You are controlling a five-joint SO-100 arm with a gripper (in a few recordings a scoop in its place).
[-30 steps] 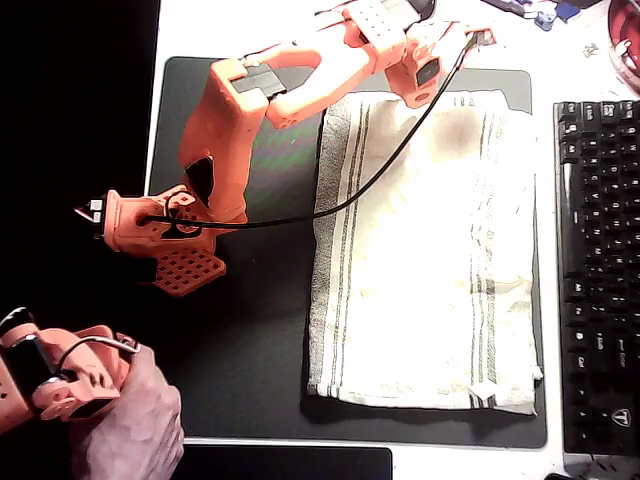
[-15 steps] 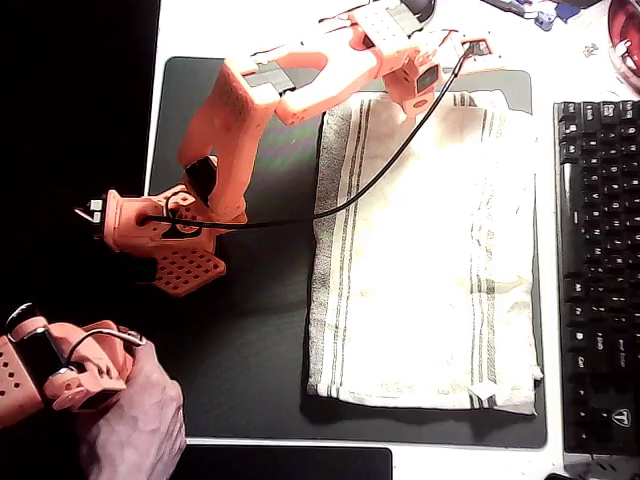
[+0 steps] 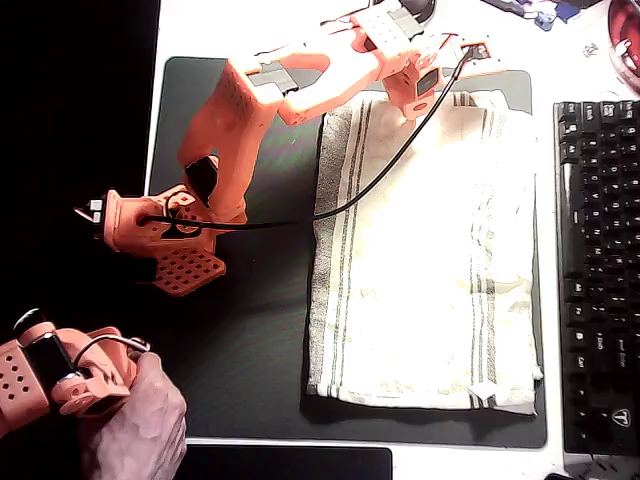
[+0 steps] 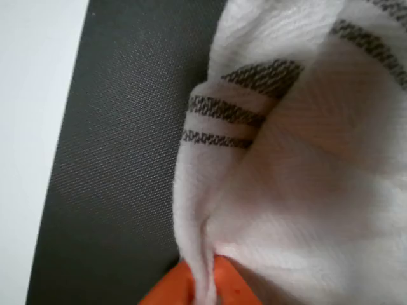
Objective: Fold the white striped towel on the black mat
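The tool is pinching the top edge of the towel so it can fold it.

The white striped towel is lying mostly flat on the black mat, which is sitting on the table, beside a black keyboard. The tool is reaching over the towel's far edge, and in the wrist view its orange tips are squeezing together on a bunched bit of cloth. It is probably holding that edge so the towel can be pulled over onto itself.
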